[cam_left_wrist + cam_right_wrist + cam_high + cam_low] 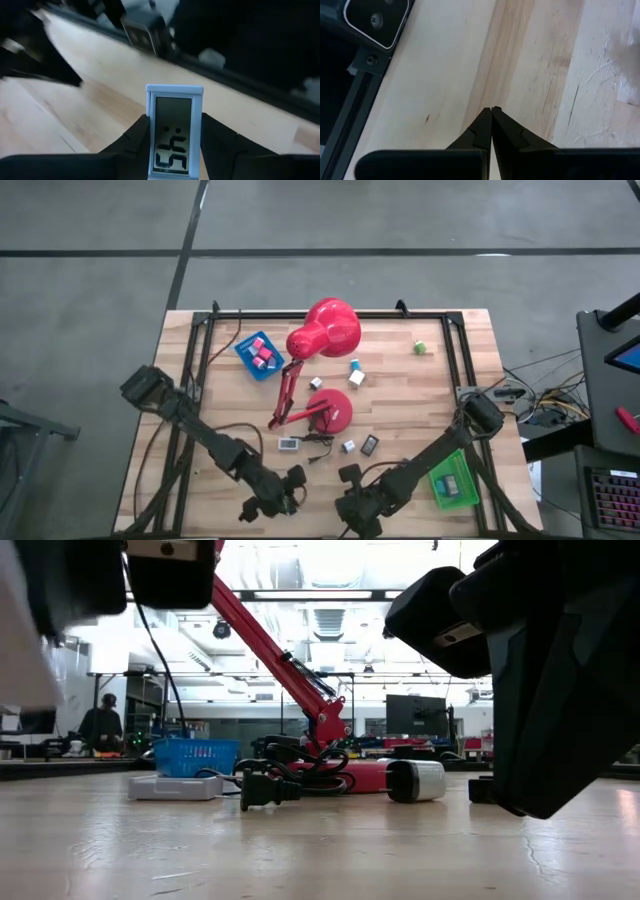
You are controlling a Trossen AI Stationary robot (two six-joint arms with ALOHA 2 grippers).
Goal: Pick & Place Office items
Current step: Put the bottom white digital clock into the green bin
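My left gripper (174,120) is shut on a small white flat display with a dark screen (174,107), near the table's front edge (292,483). My right gripper (492,109) is shut on nothing just above the bare wood, beside the left one (350,478). Other office items lie flat on the table: a second white display (289,444), a dark rectangle (370,445), a white block (348,446), teal and white blocks (356,375) and a green piece (421,348). My left gripper pinches the white display by its two long side edges (150,145), on its lower half, one finger on each edge. The fingers lie along it, slanting down toward the table. Its upper half sticks out past the fingertips (142,122), screen toward the camera, apparently clear of the wood.
A red desk lamp (325,330) leans over the table's middle; its base (335,408) and black cord with plug (262,788) lie just beyond the grippers. A blue tray (258,354) with pink pieces sits far left, and a green tray (452,480) near right.
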